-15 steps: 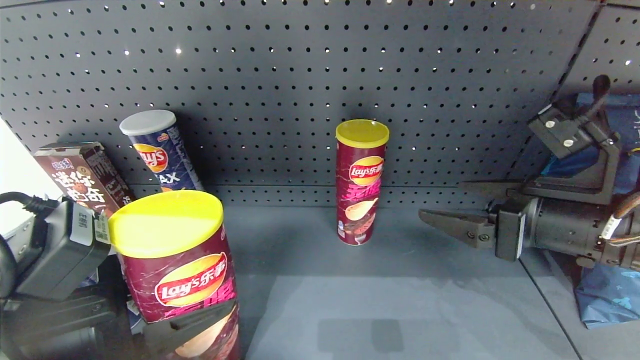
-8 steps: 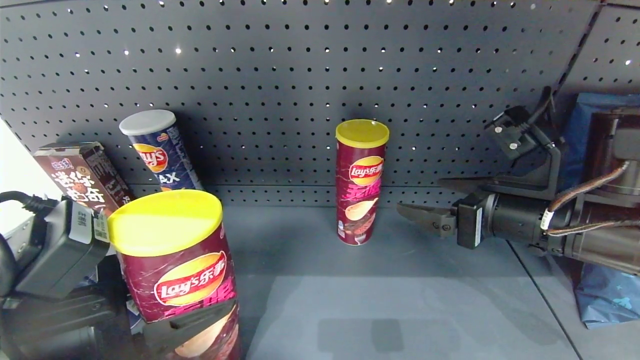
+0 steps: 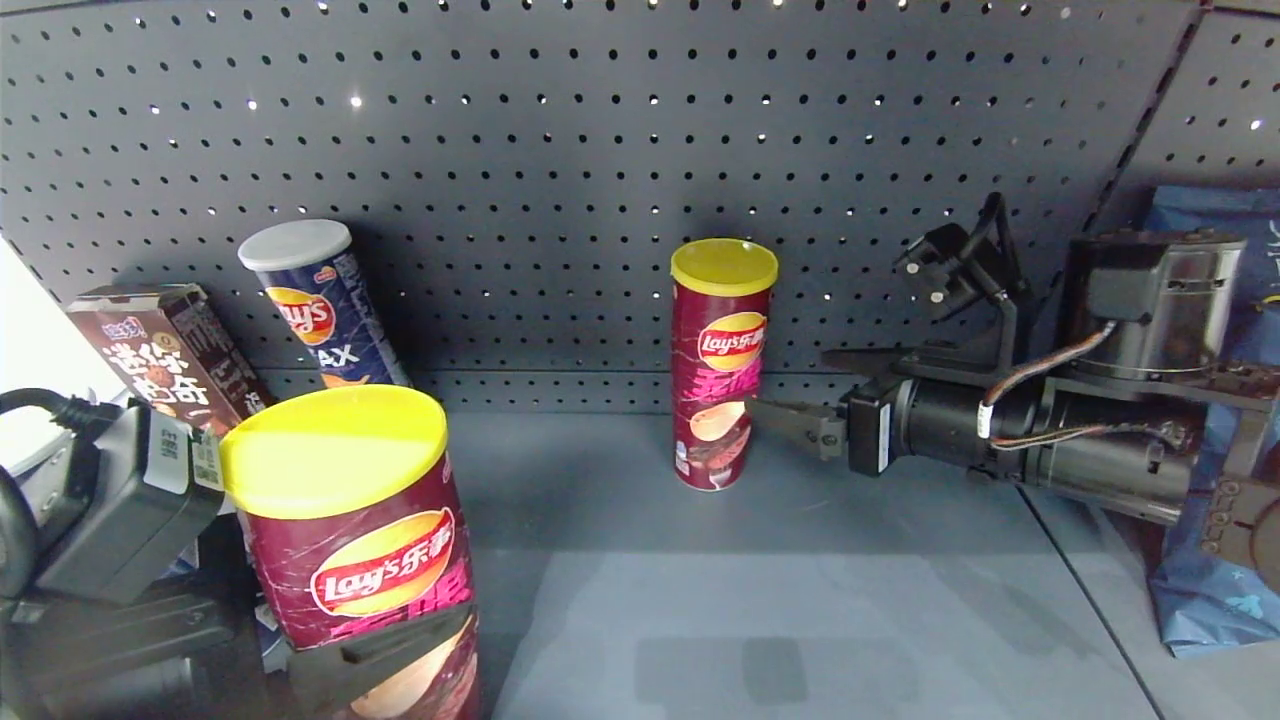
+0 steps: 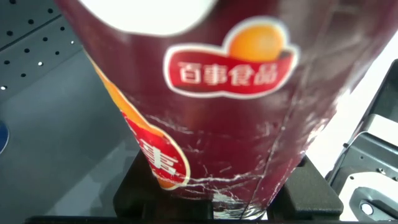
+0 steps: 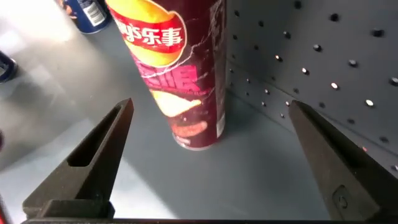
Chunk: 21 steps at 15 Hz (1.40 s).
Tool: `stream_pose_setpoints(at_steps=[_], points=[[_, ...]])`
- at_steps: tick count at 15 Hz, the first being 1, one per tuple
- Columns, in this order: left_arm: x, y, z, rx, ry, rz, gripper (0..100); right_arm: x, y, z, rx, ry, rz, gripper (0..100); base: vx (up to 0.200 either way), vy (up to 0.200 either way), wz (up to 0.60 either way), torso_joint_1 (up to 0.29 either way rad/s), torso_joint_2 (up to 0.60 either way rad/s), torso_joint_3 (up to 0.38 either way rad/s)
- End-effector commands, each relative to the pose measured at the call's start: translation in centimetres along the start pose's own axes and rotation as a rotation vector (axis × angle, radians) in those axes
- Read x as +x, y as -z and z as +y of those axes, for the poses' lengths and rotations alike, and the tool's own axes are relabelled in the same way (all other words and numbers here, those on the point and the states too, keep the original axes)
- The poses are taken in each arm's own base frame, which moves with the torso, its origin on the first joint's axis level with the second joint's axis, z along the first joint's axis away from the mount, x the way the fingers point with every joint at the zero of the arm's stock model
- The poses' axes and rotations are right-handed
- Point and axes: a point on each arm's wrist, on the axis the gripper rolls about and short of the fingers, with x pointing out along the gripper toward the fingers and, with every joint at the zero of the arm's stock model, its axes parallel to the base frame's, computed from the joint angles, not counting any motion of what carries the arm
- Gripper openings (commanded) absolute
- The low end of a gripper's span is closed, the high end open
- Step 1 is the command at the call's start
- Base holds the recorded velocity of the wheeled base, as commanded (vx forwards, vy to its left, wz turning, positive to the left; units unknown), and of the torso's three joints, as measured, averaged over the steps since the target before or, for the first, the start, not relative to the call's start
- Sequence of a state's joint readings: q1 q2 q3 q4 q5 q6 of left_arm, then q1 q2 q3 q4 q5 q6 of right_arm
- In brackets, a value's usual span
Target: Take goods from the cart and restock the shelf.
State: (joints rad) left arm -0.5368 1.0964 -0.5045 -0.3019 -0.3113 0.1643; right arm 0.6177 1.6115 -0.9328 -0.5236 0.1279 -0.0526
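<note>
At the lower left of the head view, the left tool (image 3: 380,645) is clamped on a maroon chip can (image 3: 345,520) with a yellow lid, held upright at the shelf's front. Behind it, at mid-left, a brown box (image 3: 160,345) and a blue can (image 3: 318,305) sit by the pegboard (image 3: 600,150). At centre, a second maroon can (image 3: 722,365) stands upright near the pegboard. To its right, the right tool (image 3: 795,385) is spread wider than that can, one finger (image 3: 795,420) just beside its right side; whether they touch cannot be told. The bare shelf floor (image 3: 800,600) lies open across the lower middle. A blue bag (image 3: 1215,590) sits at the right edge.
</note>
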Motion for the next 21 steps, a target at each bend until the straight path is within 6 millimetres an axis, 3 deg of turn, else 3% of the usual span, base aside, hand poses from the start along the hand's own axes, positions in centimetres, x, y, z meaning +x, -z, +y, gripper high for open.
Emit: stream_pose_setpoints(at_steps=[1, 7, 21], points=[[0.0, -0.1, 0.0, 0.000, -0.002, -0.003, 0, 1.6, 1.0, -0.5, -0.002, -0.003, 0.024, 100, 0.000, 0.000, 0.00, 0.000, 0.00, 0.000], [0.0, 0.0, 0.0, -0.002, -0.001, 0.000, 0, 3.5, 1.8, -1.7, -0.003, -0.042, 0.007, 100, 0.000, 0.000, 0.00, 0.000, 0.00, 0.000], [0.0, 0.4, 0.0, -0.007, 0.001, 0.014, 0, 6.8, 3.7, -0.4, -0.007, -0.126, 0.024, 100, 0.000, 0.000, 0.00, 0.000, 0.00, 0.000]])
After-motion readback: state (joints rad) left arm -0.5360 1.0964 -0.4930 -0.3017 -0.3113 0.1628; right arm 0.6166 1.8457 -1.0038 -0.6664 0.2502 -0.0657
